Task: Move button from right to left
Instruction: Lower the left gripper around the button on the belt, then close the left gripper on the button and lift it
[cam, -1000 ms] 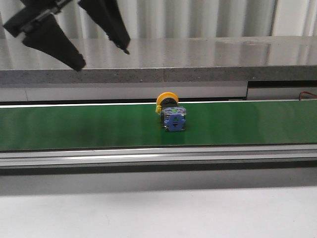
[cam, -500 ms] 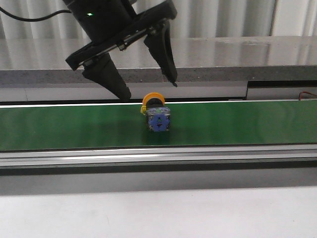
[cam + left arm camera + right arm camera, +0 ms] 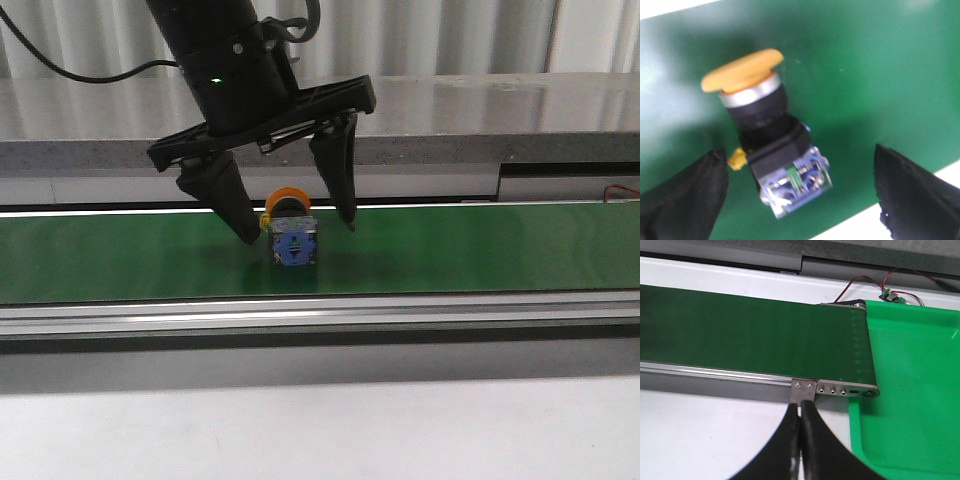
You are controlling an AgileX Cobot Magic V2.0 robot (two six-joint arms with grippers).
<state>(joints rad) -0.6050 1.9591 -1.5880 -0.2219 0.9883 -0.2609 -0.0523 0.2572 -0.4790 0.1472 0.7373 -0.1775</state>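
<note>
The left gripper (image 3: 296,228) stood spread wide, one finger each side of the button (image 3: 291,238), neither clearly touching it. The button lay on its side on the green belt (image 3: 480,250), cap away from the camera. Closing off-centre could have nudged or rolled it out of reach. The right gripper (image 3: 801,450) was pressed together, idle near a green tray (image 3: 910,390)

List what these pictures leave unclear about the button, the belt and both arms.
- Button: front view, too small to tell whether the left end effector touches it; its fingers stand either side.
- Button terminals: left wrist view, blurred.
- Left fingers: left wrist view, cut off by the frame's edge.
- Belt's left end: outside every view.
- Right end effector: absent from the front view; shut in its own wrist view.
- Green tray: cut off by the frame's edge.
</note>
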